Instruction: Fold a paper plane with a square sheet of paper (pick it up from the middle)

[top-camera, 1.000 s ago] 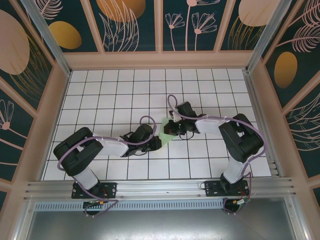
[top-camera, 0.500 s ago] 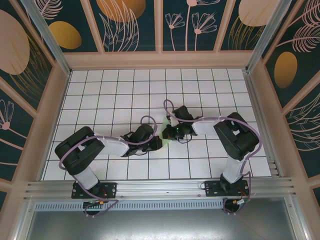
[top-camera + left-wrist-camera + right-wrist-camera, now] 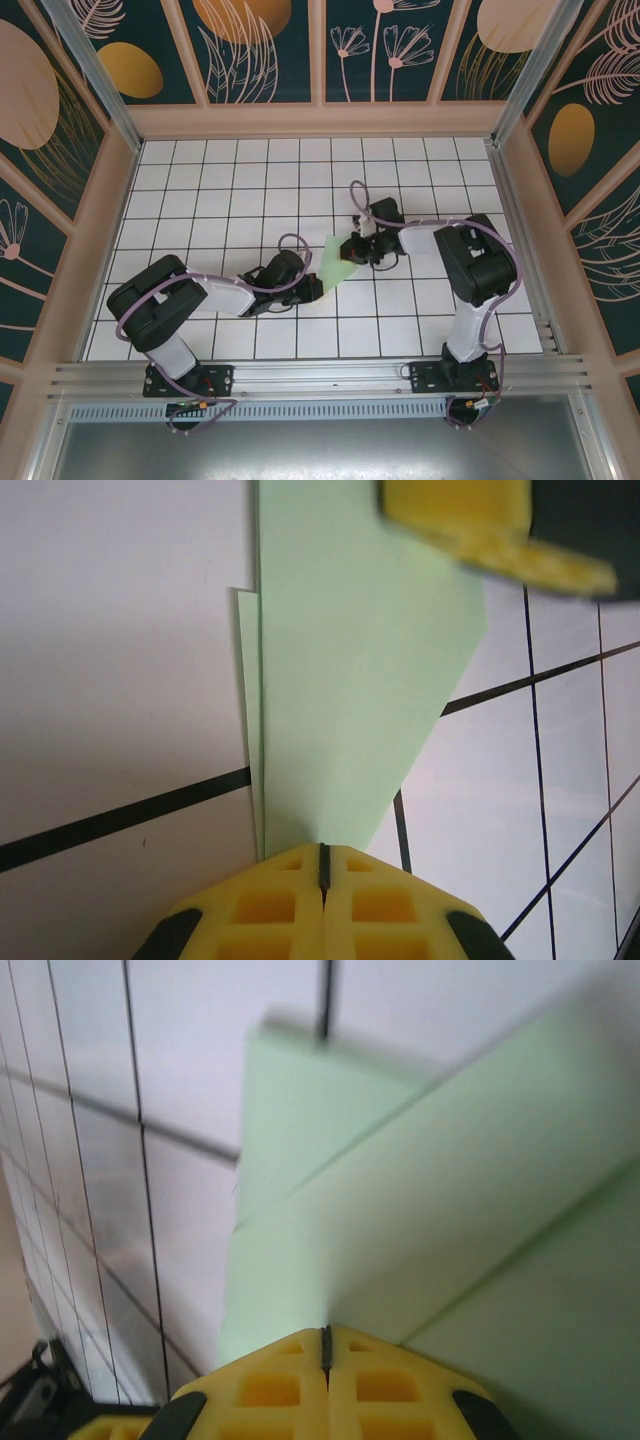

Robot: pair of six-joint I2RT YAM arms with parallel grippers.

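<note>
Partly folded pale mint-green paper (image 3: 336, 263)

The white tiled table (image 3: 220, 190) carries a folded green paper (image 3: 335, 262), apparently lying flat near the middle.

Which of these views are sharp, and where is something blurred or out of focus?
Top external: sharp and evenly lit. Left wrist: the paper and grid lines are crisp, the right fingers at the top blurred. Right wrist: paper soft, out of focus.
</note>
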